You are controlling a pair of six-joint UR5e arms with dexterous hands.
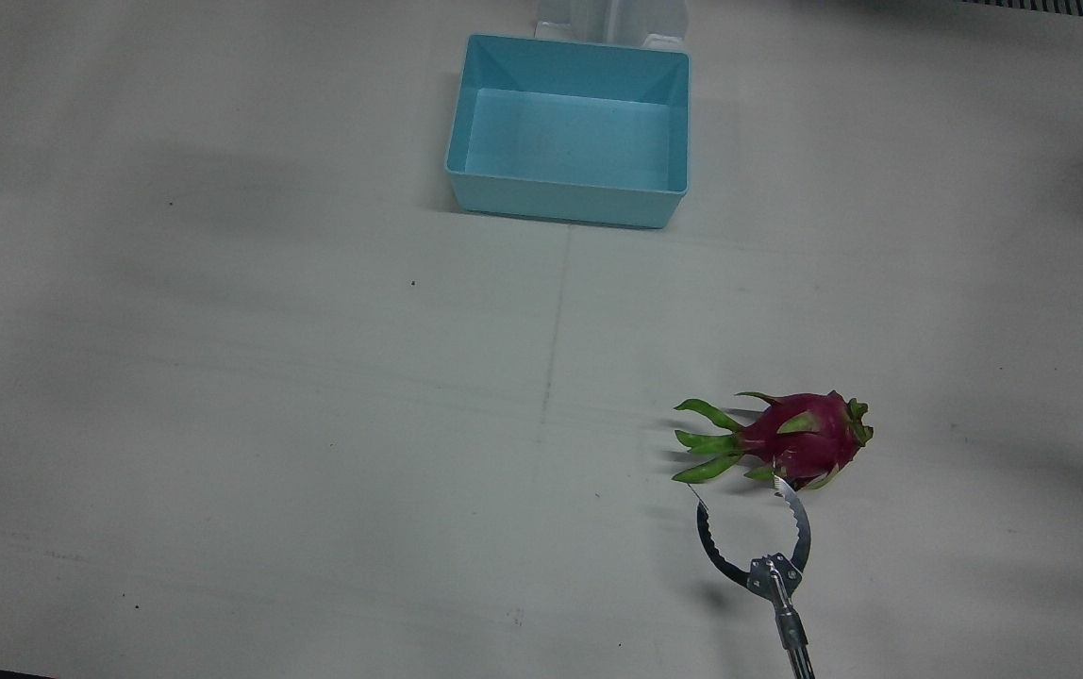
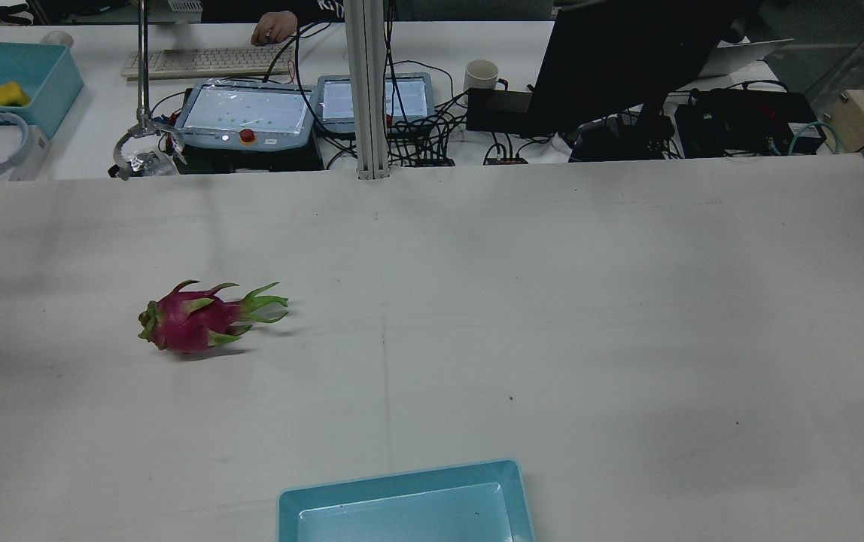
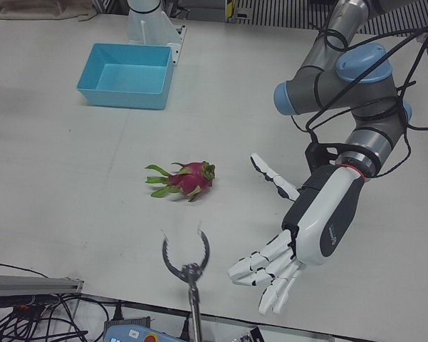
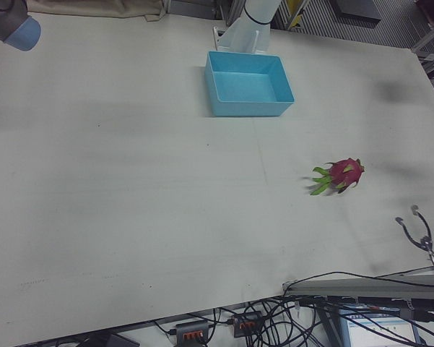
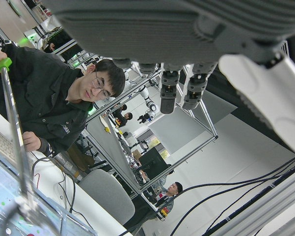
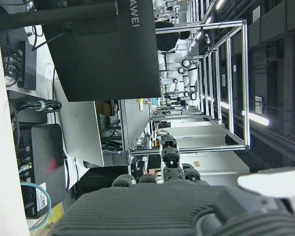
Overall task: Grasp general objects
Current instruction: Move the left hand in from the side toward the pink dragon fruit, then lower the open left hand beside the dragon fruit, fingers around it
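Lying on its side on the pale worktop (image 3: 71,178), well apart from the empty light-blue plastic box (image 3: 126,66), a magenta oval dragon fruit with green leafy scales (image 3: 187,178): probably light, firm, smooth-skinned, best wrapped around its rounded body, not the flexible scales, by the open, empty left robot hand (image 3: 270,267) hovering beyond it; right robot hand (image 6: 176,196) state unclear.

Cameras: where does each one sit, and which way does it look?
Front view: high up, looking down at the dragon fruit, bin and grabber tool; no robot parts.
Rear view: behind the robot, facing the operators' desk; left hand's fingers at the top left corner.
Left-front view: operators' side; shows the left hand, open.
Right-front view: operators' side; only an arm joint at the top corner.
Left hand view: on the hand, looking at a person.
Right hand view: on the right hand, sideways, facing a monitor.
Four table views share the fruit.
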